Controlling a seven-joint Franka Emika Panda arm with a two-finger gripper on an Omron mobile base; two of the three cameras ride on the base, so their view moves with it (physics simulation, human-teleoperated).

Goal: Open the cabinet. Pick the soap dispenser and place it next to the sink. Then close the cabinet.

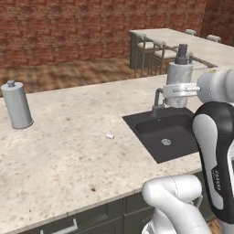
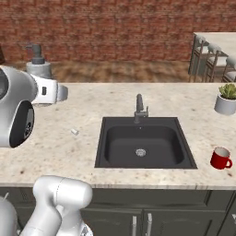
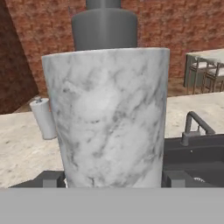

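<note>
Marbled grey-white stone forms the cylindrical soap dispenser [image 3: 107,118], capped by a dark pump head; it stands upright, clamped between the gripper [image 3: 113,178] fingers and held in the air above the speckled beige counter [image 1: 68,155]. Below lies the matte charcoal rectangular sink [image 2: 144,143] with a curved metal faucet [image 2: 139,109]. A plain grey canister [image 1: 16,105] stands well apart.

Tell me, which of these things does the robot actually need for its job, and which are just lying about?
Part of the job:
- soap dispenser, held between the fingers above the counter
- sink

Just lying about:
- grey canister
- red mug
- potted plant
- small white bit on the counter
- chairs
</note>
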